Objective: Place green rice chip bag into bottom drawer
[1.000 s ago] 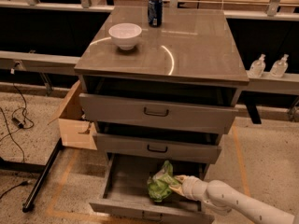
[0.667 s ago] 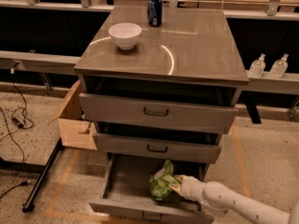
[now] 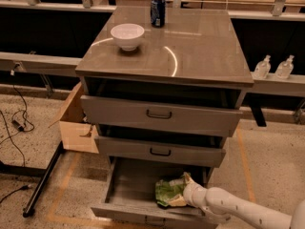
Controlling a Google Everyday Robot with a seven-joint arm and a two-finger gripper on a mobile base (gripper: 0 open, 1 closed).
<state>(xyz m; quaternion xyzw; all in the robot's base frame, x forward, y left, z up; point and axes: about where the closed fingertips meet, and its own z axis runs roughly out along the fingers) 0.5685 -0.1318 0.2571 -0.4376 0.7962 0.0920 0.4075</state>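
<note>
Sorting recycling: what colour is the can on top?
Dark blue can, camera view. Gripper sits in the bottom drawer by the green bag.

The white arm (image 3: 240, 210) extends leftward from the lower right (forearm nearly level); the gripper (image 3: 188, 195) sits low, right of centre.

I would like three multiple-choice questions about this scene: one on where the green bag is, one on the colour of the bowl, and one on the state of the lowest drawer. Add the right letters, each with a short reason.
1. Where is the green rice chip bag?
A) on the cabinet top
B) in the bottom drawer, toward its right side
C) on the floor

2. What colour is the bowl?
A) white
B) red
C) black

3. What state is the bottom drawer in?
A) shut
B) pulled open
C) taken out of the cabinet

Answers:
1 B: the bag is within the drawer's walls, with the gripper at its right edge.
2 A: it is plainly white.
3 B: its grey interior is exposed.
</note>
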